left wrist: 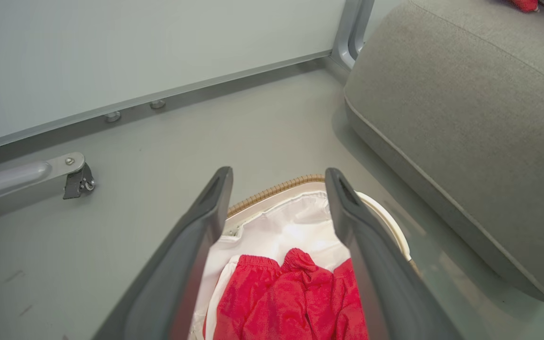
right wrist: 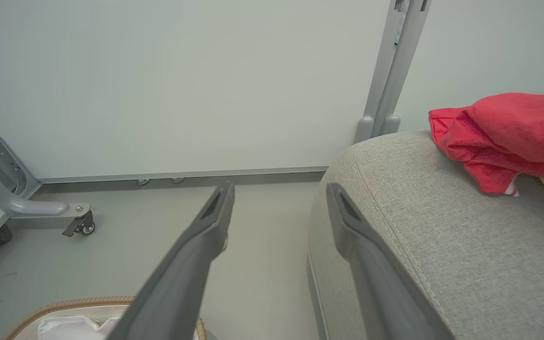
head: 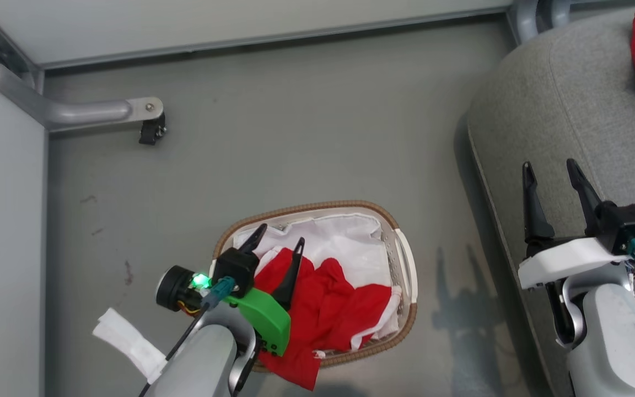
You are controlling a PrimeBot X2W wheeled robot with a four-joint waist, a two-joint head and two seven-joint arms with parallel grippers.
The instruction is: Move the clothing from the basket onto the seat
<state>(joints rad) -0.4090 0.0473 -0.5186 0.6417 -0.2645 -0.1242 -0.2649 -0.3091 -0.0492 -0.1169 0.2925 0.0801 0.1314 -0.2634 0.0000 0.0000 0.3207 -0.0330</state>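
Clothing [head: 334, 309] crumpled red in woven-rimmed basket [head: 317, 207], left pincer [head: 283, 234] splayed above, right pincer [head: 549, 164] splayed

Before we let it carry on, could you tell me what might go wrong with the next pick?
1. The white liner lies bunched right against the red clothing below the open left jaws; a deep pinch could catch both and lift the basket too.
2. Some red cloth hangs over the basket's near rim, so it may snag there or drop to the floor on the way to the seat.
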